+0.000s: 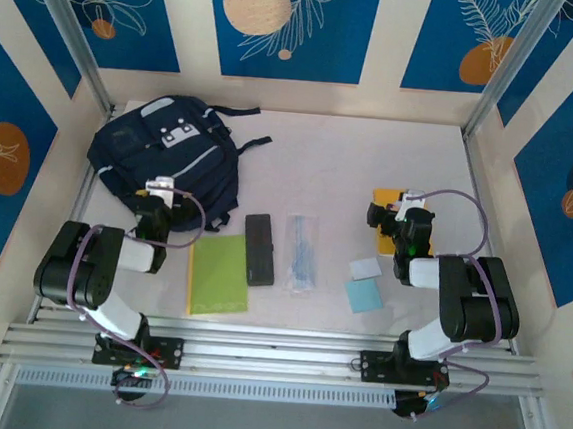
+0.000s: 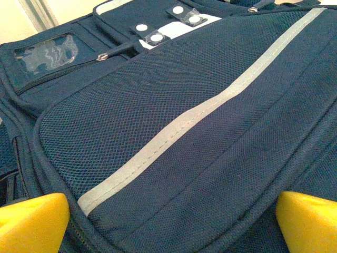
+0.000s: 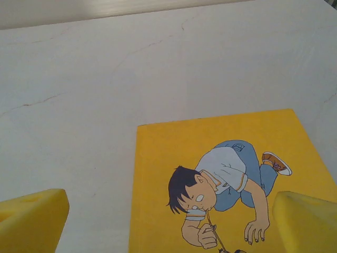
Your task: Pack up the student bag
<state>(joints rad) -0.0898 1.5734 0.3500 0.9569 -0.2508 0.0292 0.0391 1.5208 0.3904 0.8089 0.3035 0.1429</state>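
From above, the big navy-blue fabric backpack (image 1: 167,149) with grey stripes lies at the far left of the pale surface (image 1: 341,169), and the left pincer (image 1: 157,206) is right at its near edge. Over on the other side, the right pincer (image 1: 403,225) hangs above a yellow picture book (image 1: 383,196). Between them lie a green notebook (image 1: 218,274), a flat black case (image 1: 258,249) and a clear pouch (image 1: 300,253).

Left wrist cam: yellow fingertips (image 2: 31,221) spread wide, released, with the bag's mesh just beyond.

Right wrist cam: same deal, spread apart and holding nothing, cartoon boy cover below.
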